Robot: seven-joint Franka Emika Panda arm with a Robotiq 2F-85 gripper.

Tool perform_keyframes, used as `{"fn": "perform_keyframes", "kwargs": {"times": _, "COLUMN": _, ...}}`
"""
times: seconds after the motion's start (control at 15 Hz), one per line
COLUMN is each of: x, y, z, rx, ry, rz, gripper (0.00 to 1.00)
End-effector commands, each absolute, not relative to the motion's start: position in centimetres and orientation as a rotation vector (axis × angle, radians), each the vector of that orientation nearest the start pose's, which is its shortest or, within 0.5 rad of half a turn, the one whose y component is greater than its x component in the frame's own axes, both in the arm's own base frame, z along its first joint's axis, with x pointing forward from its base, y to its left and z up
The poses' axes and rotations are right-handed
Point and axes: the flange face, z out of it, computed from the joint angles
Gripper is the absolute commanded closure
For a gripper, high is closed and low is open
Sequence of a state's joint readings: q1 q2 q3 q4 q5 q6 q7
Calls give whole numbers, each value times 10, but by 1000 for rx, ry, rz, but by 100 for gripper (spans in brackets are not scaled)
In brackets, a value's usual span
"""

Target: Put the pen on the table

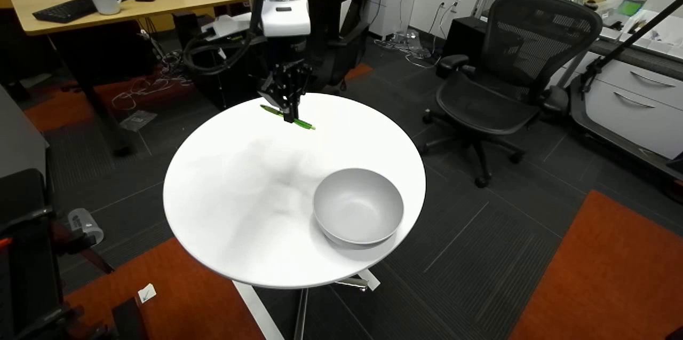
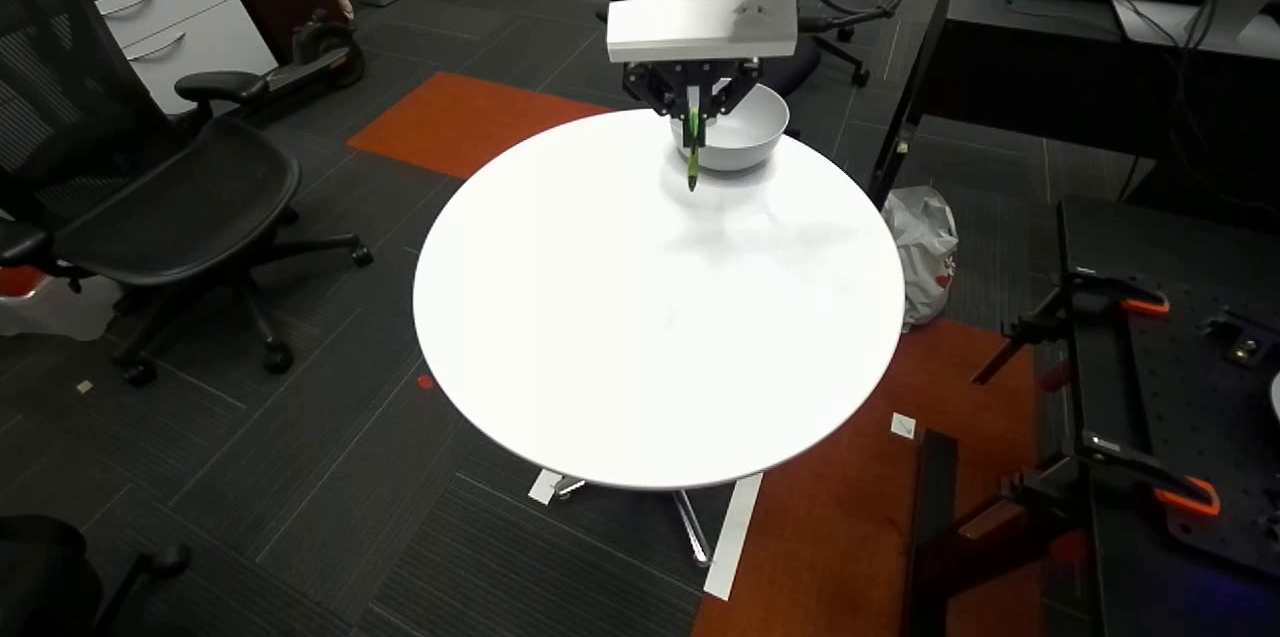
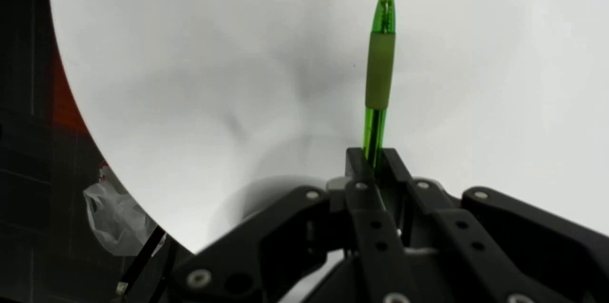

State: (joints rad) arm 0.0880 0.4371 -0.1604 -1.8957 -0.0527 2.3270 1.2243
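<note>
The pen [image 3: 380, 65] is a thin green stick, held in the fingertips of my gripper [image 3: 373, 158] in the wrist view. The gripper is shut on its rear part, and the far end between the fingers is hidden. In an exterior view the pen [image 1: 305, 124] sticks out on both sides of the gripper [image 1: 291, 117]. In an exterior view the pen [image 2: 692, 175] hangs below the gripper [image 2: 693, 137], pointing toward the camera. The pen is in the air above the round white table [image 1: 229, 190], which also shows below it in an exterior view [image 2: 640, 337].
A grey bowl [image 1: 357, 206] stands on the table near its edge; in an exterior view the bowl [image 2: 750, 137] is partly behind the gripper. A black chair [image 1: 496, 73] stands beside the table. A wooden desk [image 1: 181, 1] is behind. A plastic bag [image 2: 920, 247] lies on the floor.
</note>
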Motion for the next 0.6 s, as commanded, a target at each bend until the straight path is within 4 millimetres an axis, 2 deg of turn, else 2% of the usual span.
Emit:
{"fn": "perform_keyframes", "kwargs": {"times": 0.0, "x": 634, "y": -34, "z": 246, "rx": -2566, "ry": 1917, "rz": -86, "gripper": 97}}
{"fn": "perform_keyframes", "kwargs": {"times": 0.27, "x": 636, "y": -10, "z": 215, "rx": -2590, "ry": 1863, "rz": -70, "gripper": 97}}
{"fn": "perform_keyframes", "kwargs": {"times": 0.53, "x": 631, "y": 29, "z": 199, "rx": -2660, "ry": 1789, "rz": -56, "gripper": 97}}
